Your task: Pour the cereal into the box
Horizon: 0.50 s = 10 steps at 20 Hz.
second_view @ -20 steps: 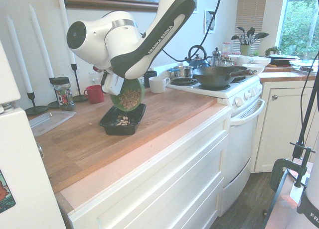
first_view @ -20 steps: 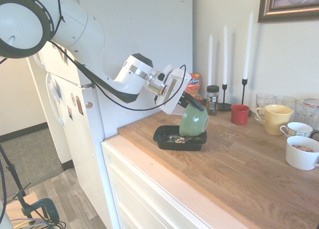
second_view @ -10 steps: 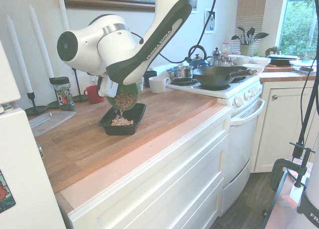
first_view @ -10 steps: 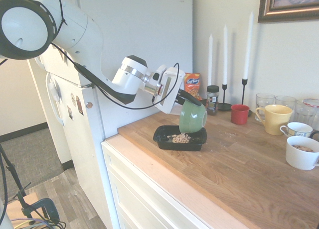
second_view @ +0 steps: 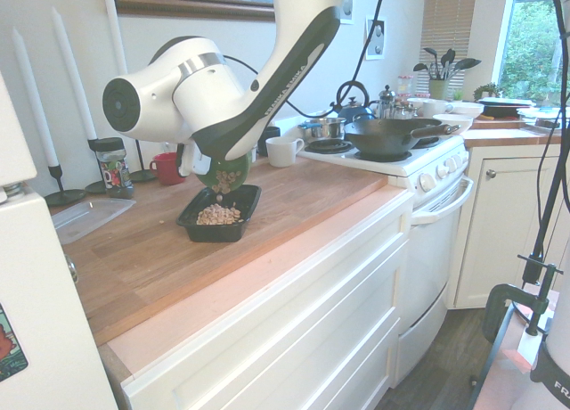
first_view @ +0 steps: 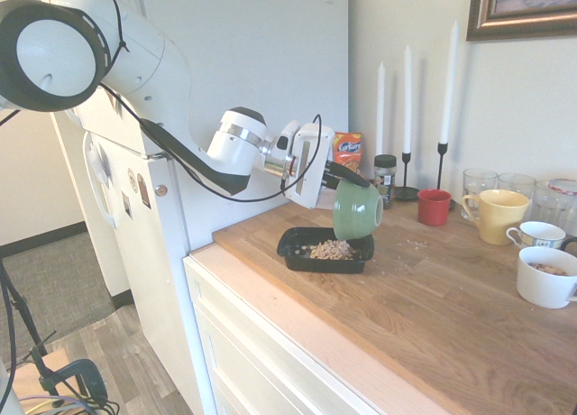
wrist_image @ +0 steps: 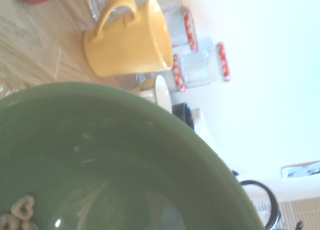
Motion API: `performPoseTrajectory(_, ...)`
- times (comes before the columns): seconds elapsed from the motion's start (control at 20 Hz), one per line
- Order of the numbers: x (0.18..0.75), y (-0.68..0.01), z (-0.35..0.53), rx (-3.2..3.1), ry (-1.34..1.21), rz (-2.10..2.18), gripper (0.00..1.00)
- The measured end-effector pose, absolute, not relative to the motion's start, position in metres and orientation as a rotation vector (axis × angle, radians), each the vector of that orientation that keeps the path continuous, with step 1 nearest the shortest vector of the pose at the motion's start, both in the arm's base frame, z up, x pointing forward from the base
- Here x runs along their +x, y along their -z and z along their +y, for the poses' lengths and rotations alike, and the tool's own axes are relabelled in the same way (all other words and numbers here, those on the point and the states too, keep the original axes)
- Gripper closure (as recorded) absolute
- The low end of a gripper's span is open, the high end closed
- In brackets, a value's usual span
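More cereal (first_view: 330,249) has heaped, tan and loose, in the box (first_view: 293,250).

Glossy white arm (second_view: 191,80), black-capped joints, black cable, "FRANKA EMIKA" lettering.

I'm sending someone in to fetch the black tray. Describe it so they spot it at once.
Go to the wooden counter beside the white fridge. Near the fridge end sits the tray, right under the tilted green bowl that the arm holds. It is the only black, shallow, rectangular dish there, with a heap of tan cereal in it; the mugs and glasses stand at the far end.
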<state>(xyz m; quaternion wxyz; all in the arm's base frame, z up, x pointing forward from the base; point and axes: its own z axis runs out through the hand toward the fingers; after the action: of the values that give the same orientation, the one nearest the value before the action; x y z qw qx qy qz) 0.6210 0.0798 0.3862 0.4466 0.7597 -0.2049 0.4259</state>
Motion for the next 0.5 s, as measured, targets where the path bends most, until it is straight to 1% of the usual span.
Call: performPoseTrajectory(0.5, 0.6202, -0.3874, 0.0855, 1.807, -1.132, -0.395, 1.00)
